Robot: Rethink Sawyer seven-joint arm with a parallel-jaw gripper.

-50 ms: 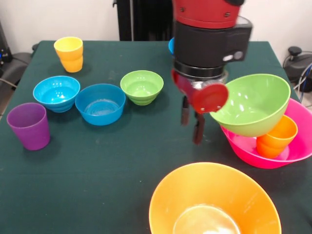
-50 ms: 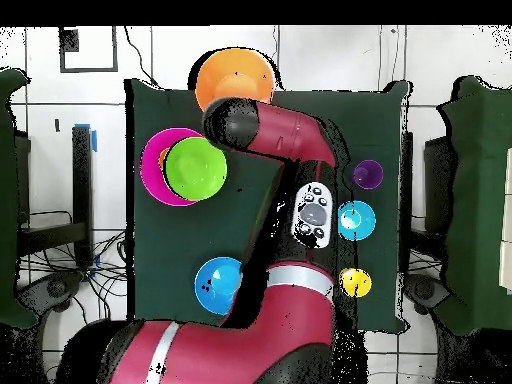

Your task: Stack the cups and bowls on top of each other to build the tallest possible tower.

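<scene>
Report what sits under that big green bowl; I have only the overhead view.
Observer: An orange cup sits in the pink bowl; the big green bowl rests tilted on it.
Operator: Say what the arm covers.
Observer: A small green bowl and a blue bowl, side by side on the table.
Operator: Place the gripper.
Observer: The gripper hangs close beside the big green bowl, on the side toward the table's middle.
</scene>
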